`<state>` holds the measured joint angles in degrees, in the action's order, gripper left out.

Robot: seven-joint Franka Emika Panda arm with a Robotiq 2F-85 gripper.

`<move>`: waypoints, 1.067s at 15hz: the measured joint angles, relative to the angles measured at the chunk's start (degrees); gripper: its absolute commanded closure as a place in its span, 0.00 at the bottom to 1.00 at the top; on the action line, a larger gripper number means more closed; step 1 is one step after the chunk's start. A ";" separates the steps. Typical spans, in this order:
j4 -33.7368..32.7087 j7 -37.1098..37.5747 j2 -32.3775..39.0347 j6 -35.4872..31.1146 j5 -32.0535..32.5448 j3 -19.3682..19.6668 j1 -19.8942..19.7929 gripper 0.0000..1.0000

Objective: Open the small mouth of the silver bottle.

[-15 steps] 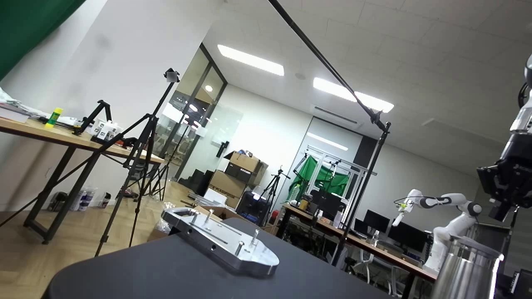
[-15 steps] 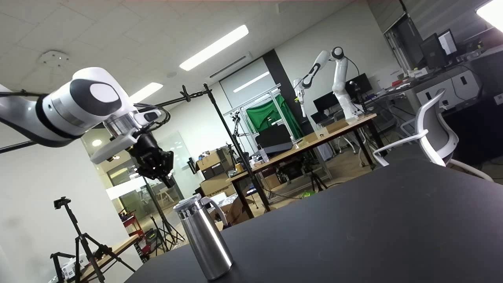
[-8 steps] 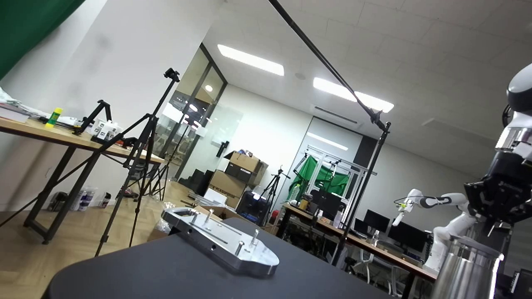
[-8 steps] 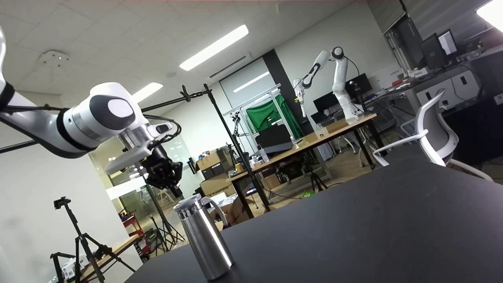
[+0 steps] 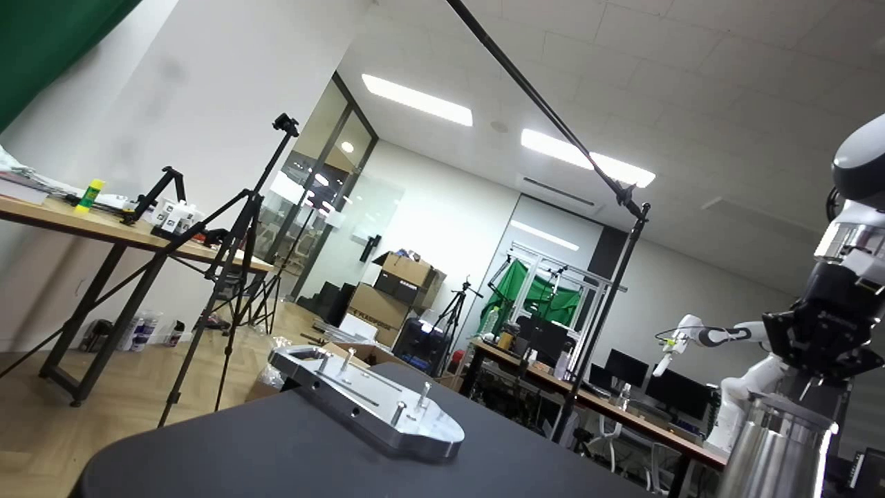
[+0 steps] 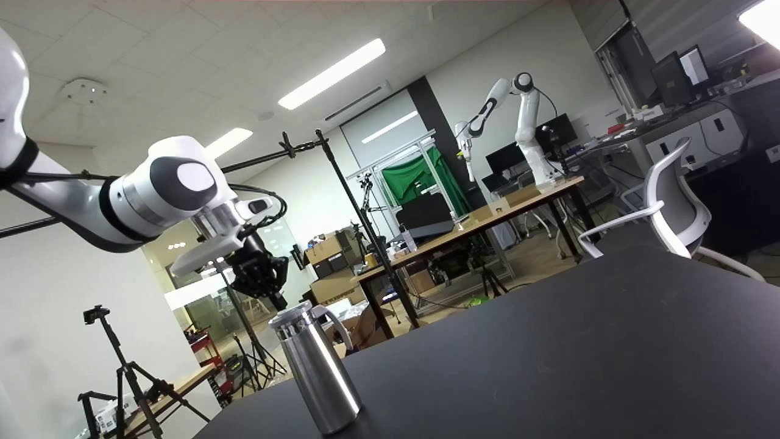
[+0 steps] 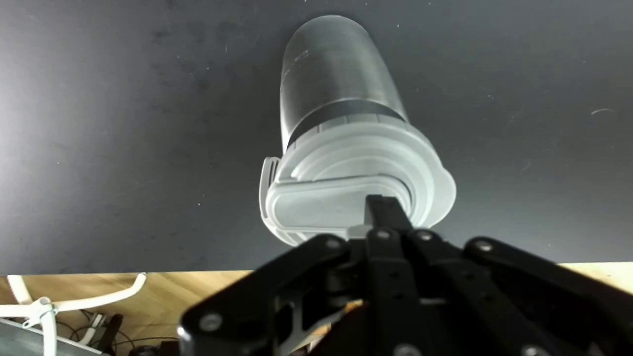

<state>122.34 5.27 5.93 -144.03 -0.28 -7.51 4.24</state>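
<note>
The silver bottle [image 6: 320,372] is a shiny metal cylinder standing upright on the dark table, with a pale lid and a handle. In an exterior view only its upper part [image 5: 774,453] shows at the bottom right. In the wrist view its pale round lid [image 7: 336,202] has a long raised flap and a spout lip. My gripper [image 7: 388,212] is shut with nothing seen between its fingers. Its fingertips are over the flap's end near the spout and hide part of it. In an exterior view the gripper [image 6: 278,302] points down just above the lid; contact cannot be told.
A silver metal plate with upright pegs [image 5: 373,401] lies on the dark table [image 6: 548,360]. The table edge runs just beyond the bottle in the wrist view. A white chair [image 6: 658,207] stands past the table. A tripod [image 5: 242,242] stands off to the side.
My gripper has moved down and across towards the bottle's lid, from well above it to just over it. The bottle has not moved.
</note>
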 measured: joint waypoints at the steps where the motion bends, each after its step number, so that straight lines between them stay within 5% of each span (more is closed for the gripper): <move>1: 0.00 -0.07 0.15 -0.22 0.00 0.00 0.06 1.00; 8: -0.02 -0.62 0.55 -0.54 0.84 -0.01 0.78 1.00; 16: -0.29 0.24 0.89 0.05 9.93 0.49 2.03 1.00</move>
<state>122.05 5.51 6.82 -143.98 9.65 -7.02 6.27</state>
